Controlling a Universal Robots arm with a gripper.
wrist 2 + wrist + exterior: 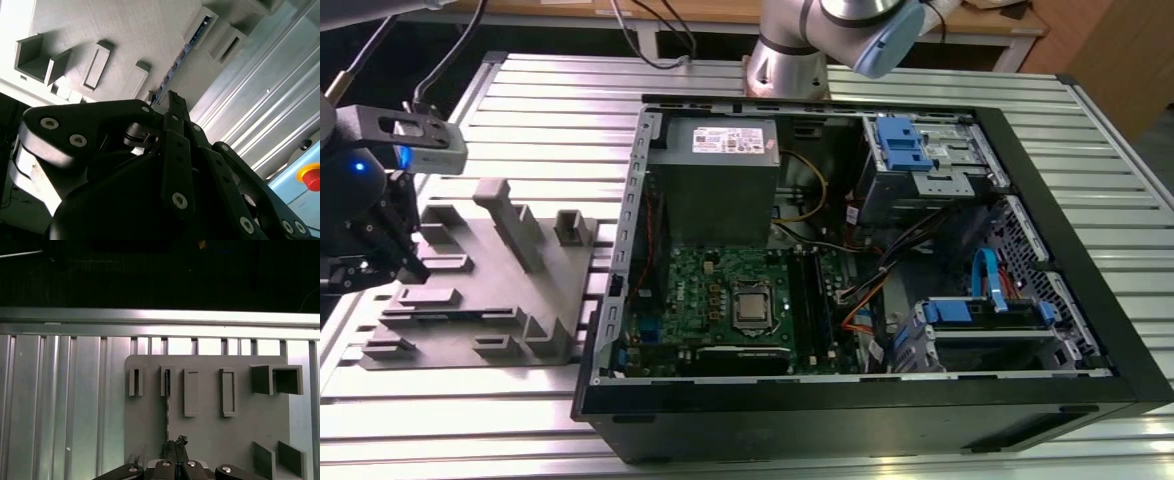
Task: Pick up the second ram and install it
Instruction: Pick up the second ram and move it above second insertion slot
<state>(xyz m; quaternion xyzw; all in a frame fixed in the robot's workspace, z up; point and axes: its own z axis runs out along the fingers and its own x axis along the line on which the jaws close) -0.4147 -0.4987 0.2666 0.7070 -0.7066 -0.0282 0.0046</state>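
The second ram (167,410) is a thin dark stick seen edge-on, standing in a slot of the grey holder block (210,440). In the second wrist view the second ram (180,55) runs along the same holder block (125,35). My gripper (175,444) sits at the stick's near end with its black fingers closed together on it; the fingertips (172,100) meet right where the stick ends. In the exterior view the gripper (380,265) hangs over the exterior view's left part of the holder block (480,290), well away from the computer case.
The open computer case (1067,300) lies at the exterior view's right, with motherboard (707,300), grey power-supply box (716,190) and black slot rails (807,300). The arm's base (787,60) stands behind it. A red button (311,177) sits beyond the slatted metal table (534,100).
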